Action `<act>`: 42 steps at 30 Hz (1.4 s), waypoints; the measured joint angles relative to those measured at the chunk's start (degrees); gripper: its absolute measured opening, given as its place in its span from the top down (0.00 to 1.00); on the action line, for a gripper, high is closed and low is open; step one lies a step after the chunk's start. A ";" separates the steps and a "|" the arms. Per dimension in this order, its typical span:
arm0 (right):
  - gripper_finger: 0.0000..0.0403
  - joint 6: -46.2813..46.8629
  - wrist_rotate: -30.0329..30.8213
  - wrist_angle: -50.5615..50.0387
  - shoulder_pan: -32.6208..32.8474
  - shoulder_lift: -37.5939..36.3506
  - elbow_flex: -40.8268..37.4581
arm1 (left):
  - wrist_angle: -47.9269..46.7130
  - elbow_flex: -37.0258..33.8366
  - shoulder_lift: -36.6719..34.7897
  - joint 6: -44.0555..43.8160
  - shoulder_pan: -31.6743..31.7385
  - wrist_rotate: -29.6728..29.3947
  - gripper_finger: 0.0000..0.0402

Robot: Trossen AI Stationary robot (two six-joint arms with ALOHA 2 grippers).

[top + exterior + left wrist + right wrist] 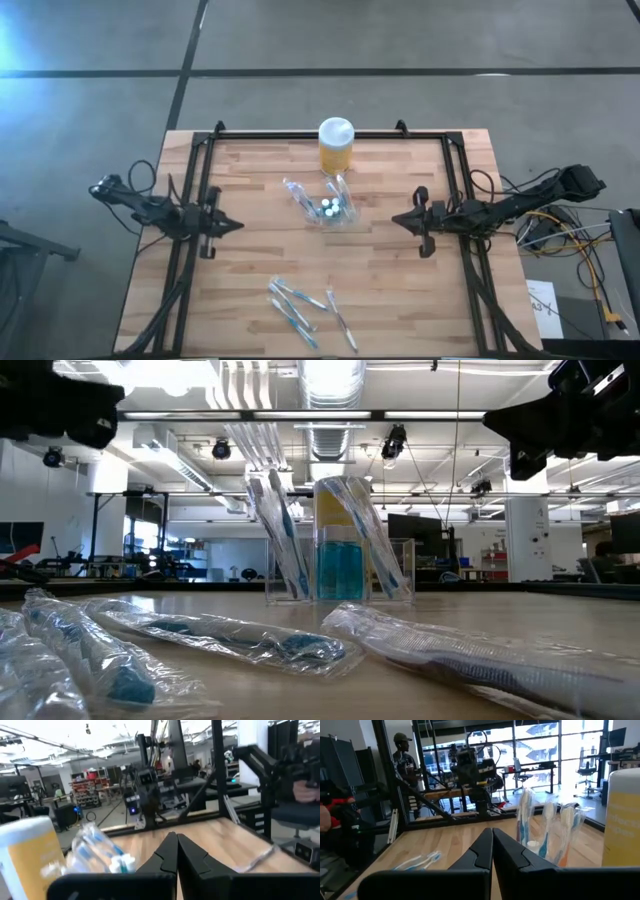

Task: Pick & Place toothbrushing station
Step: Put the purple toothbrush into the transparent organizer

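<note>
From above, we saw the small clear plastic toothbrushing station [330,207] standing near the middle of the pale wooden table [250,260], just in front of a yellow jar with a white lid [336,146] and holding a few wrapped toothbrushes with white and teal ends. A loose cluster of plastic-wrapped blue-and-white toothbrushes [305,310] lay well apart from it toward the near edge. The left gripper [232,225] hovered at the table's left side and the right gripper [399,220] at its right side, both pointed inward at the holder, apart from it, fingers pressed together on nothing. In the low view, we saw the holder [340,570] upright in the distance with brushes leaning in it, and the wrapped brushes [220,635] lying blurred in the foreground. From the left wrist, we saw that arm's dark fingers [165,855] closed tip to tip, with the jar [30,855] and the holder [100,852] ahead. From the right wrist, we saw its fingers [482,851] likewise closed, the holder [545,832] and jar [622,820] ahead, and a person in a cap [406,755] beyond the table.
</note>
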 joint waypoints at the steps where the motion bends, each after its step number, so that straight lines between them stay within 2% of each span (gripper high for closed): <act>1: 0.98 -0.20 0.45 0.00 0.00 -0.02 0.08 | -0.16 -0.86 -0.71 -0.08 0.17 0.05 1.00; 4: 0.98 0.09 2.57 0.03 0.00 -0.02 0.10 | -0.84 -3.00 -2.95 -1.48 0.67 0.39 1.00; 10: 0.98 0.89 2.76 -0.17 0.00 0.00 0.10 | -0.32 -3.78 -2.46 -2.96 1.43 4.61 1.00; 17: 0.98 1.25 2.84 -0.53 0.00 0.68 0.10 | -0.75 -3.81 -2.01 -4.10 2.16 4.83 0.99; 25: 0.98 5.17 7.12 -1.99 0.31 2.30 1.83 | -0.86 -3.84 -1.96 -6.07 2.22 4.78 0.99; 27: 0.98 5.20 10.62 -7.15 1.64 3.51 5.22 | -0.88 -3.86 -1.90 -6.78 2.24 4.70 0.99; 30: 0.98 5.50 14.55 -21.32 3.68 6.38 13.41 | -0.90 -3.86 -1.88 -7.61 2.24 4.66 0.98; 36: 0.98 13.77 14.85 -52.52 8.18 16.69 34.37 | -1.00 -3.87 -1.88 -7.94 2.24 4.29 0.97; 42: 0.98 23.99 14.85 -71.27 13.88 30.95 52.09 | -0.79 -3.95 -1.88 -6.63 2.29 4.16 0.98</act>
